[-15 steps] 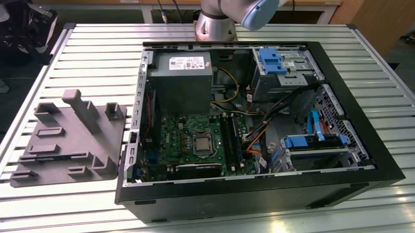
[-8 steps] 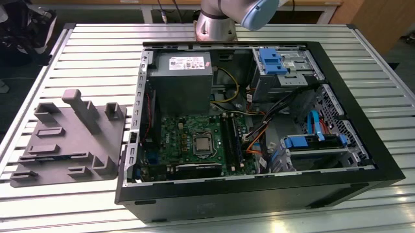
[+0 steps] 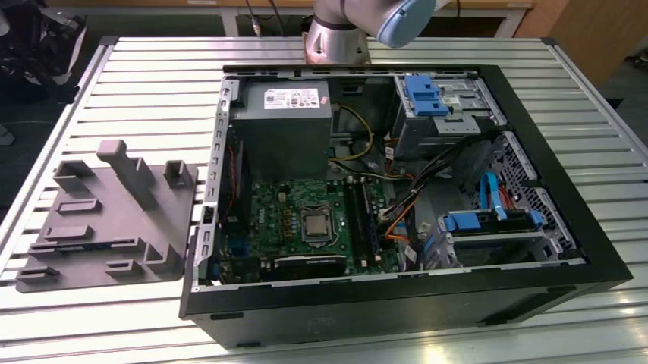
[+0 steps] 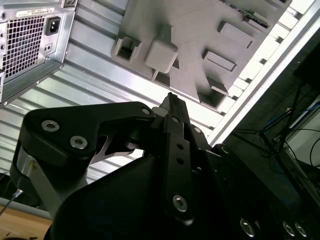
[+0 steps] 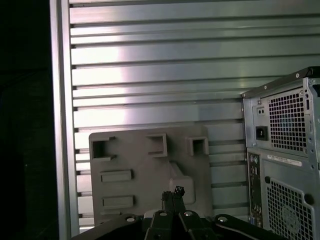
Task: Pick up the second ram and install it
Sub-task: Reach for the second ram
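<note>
Second ram: location unclear | gripper (image 5: pixel 173 193) closed, above grey fixture (image 5: pixel 131 161)

The gripper (image 5: pixel 172 193) hangs over open desk (image 3: pixel 152 83) and the grey fixture (image 3: pixel 102 227); inside the case (image 3: pixel 405 307), cables (image 3: pixel 405 201) crowd the motherboard (image 3: pixel 288 208).

Silver arm (image 3: pixel 335 42) with pale-blue cap (image 3: pixel 405 19); black fingers (image 4: pixel 172 130) studded with silver screws (image 4: pixel 180 202).
</note>
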`<state>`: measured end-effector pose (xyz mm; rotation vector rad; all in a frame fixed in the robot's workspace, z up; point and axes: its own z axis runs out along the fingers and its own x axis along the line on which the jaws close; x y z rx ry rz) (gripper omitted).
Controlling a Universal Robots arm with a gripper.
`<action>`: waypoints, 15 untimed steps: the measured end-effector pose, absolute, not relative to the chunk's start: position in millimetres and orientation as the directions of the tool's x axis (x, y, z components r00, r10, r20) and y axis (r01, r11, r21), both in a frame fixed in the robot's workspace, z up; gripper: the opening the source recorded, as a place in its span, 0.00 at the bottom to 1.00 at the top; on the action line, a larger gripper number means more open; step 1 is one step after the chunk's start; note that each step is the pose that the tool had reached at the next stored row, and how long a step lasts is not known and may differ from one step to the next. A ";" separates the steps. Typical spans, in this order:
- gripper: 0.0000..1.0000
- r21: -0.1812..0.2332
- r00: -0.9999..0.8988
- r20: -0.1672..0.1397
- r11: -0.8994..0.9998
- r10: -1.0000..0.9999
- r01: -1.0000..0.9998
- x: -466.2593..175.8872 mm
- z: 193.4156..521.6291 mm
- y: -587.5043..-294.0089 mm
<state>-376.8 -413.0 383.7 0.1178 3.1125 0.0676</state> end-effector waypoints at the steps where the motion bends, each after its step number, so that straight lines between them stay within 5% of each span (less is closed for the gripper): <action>1: 0.11 0.044 -0.997 -0.025 0.996 0.076 0.075 -377.1 383.6 -413.1; 15: 0.11 0.044 -0.997 -0.024 0.996 0.076 0.075 -380.6 382.1 -415.5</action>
